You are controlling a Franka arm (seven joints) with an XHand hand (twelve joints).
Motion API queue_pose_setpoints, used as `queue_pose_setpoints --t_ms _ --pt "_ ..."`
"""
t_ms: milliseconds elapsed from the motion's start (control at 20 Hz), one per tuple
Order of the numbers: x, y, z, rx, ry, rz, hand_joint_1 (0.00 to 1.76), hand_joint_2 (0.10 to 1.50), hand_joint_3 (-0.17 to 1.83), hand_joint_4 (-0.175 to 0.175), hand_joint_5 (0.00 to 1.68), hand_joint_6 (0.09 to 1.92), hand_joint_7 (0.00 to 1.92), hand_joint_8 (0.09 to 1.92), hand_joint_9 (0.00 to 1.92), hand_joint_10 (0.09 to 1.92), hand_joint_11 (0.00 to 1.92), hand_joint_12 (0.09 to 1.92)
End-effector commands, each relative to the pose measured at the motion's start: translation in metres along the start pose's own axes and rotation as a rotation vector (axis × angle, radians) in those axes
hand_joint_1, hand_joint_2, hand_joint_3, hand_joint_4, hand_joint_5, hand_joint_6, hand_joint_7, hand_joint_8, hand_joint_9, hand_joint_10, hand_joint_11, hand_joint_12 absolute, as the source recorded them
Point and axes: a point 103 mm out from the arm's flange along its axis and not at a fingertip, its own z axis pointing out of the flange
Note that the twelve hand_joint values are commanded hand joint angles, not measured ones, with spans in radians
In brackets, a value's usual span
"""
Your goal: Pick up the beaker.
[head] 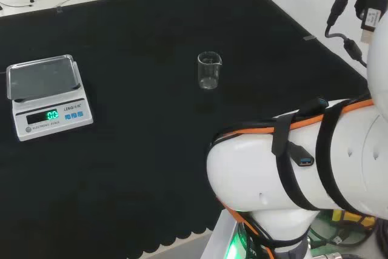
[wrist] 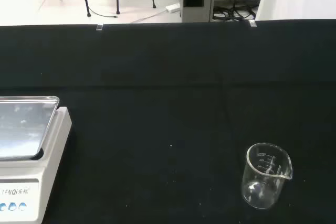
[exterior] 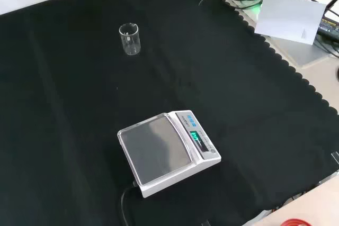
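Glass beaker [head: 209, 71] upright, empty, alone mid-desk [head: 145, 150], scale [head: 47, 96] well left in head view. Fingers' state: cannot tell. Approach from side, clamp below rim.

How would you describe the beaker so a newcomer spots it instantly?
Start at the black cloth over the bench, then find the white scale. The beaker stands upright and alone on bare cloth, well apart from the scale: a small, clear, empty glass with a pouring lip.
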Motion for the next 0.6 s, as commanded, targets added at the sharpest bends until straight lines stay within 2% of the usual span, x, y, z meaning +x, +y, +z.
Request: queue_pose_setpoints --t_ms 50,350,400,450,600 --pt "-0.050 -0.060 -0.076 -0.039 -0.044 0.121 0.54 0.70 0.07 0.001 0.12 0.09 0.12 0.57 0.25 0.89 0.00 1.61" --pt "-0.054 -0.057 -0.074 -0.032 -0.050 0.135 0.56 0.73 0.07 0.011 0.15 0.09 0.13 0.66 0.26 0.88 0.00 1.61" --pt "-0.055 -0.056 -0.075 -0.058 -0.076 0.144 0.56 0.73 0.07 0.011 0.15 0.09 0.13 0.66 0.26 0.88 0.00 1.61" --pt "-0.054 -0.053 -0.067 -0.034 -0.031 0.132 0.56 0.73 0.07 0.011 0.15 0.09 0.13 0.66 0.26 0.88 0.00 1.61" --pt "-0.062 -0.036 -0.035 -0.013 -0.035 0.168 0.56 0.73 0.07 0.012 0.15 0.09 0.13 0.66 0.26 0.88 0.00 1.61"
